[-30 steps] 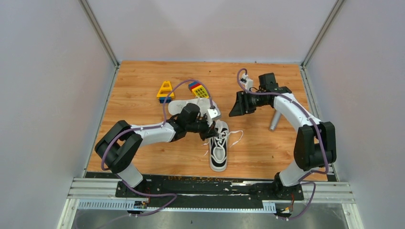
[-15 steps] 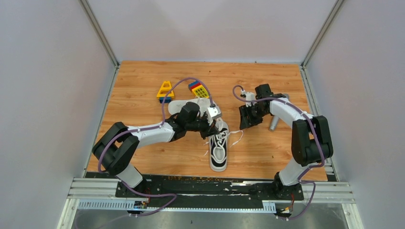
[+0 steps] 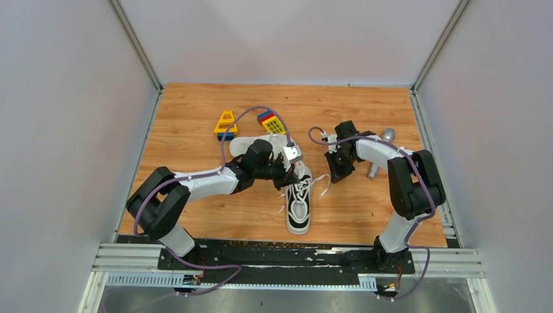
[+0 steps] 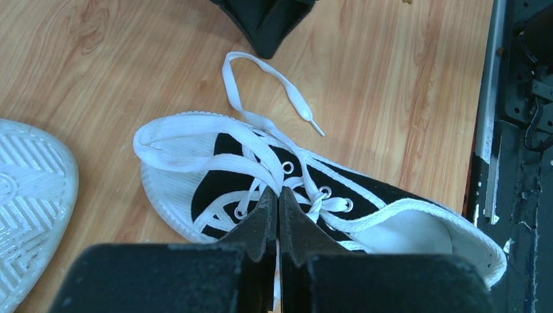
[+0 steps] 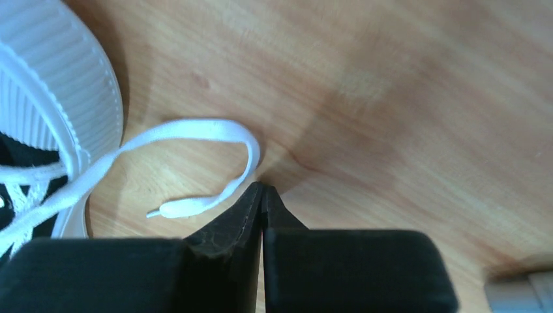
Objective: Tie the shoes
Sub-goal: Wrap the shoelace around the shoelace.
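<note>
One black shoe (image 3: 298, 207) with a white toe cap stands upright on the table, toe towards the far side. The other shoe (image 3: 251, 145) lies sole-up behind my left arm. My left gripper (image 4: 278, 190) is shut over the upright shoe's (image 4: 372, 195) lace crossings, with a sliver of white lace between its fingers. A loose lace (image 5: 195, 127) curls on the wood from the shoe's toe (image 5: 39, 85). My right gripper (image 5: 262, 186) is shut with its tips on the table right beside that lace's bend; no lace shows between its jaws.
Colourful toy blocks (image 3: 225, 124) (image 3: 272, 122) sit behind the sole-up shoe. A grey metal cylinder (image 3: 380, 153) lies just right of my right gripper (image 3: 337, 176). The sole-up shoe's ribbed sole (image 4: 26, 189) is close to the left of my left gripper (image 3: 291, 176).
My right arm swung down and towards the near side to the loose lace by the shoe's toe, and its jaws closed. The left arm and shoe stayed put.
</note>
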`<move>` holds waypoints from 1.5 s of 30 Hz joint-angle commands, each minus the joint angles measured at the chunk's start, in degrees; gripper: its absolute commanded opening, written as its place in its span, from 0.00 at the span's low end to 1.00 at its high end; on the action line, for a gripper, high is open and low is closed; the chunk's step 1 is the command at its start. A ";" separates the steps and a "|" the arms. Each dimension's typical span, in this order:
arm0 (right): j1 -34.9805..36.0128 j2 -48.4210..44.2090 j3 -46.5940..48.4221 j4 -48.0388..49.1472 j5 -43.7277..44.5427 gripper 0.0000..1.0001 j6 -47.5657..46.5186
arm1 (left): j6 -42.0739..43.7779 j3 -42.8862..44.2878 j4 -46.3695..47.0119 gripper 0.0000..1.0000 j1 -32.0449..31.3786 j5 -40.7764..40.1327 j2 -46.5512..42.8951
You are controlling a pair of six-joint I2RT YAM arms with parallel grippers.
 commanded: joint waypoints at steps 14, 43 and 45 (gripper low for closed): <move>-0.78 -0.14 9.05 -1.64 -1.32 0.24 -0.59 | 10.24 0.97 -2.03 0.00 0.24 2.87 -1.22; 5.46 4.91 -0.05 4.77 13.47 0.00 5.05 | 12.51 0.08 -3.78 0.00 0.24 3.27 -2.10; 4.91 4.48 3.85 4.12 10.37 0.00 2.98 | 13.25 0.15 -4.12 0.00 0.24 3.55 -2.02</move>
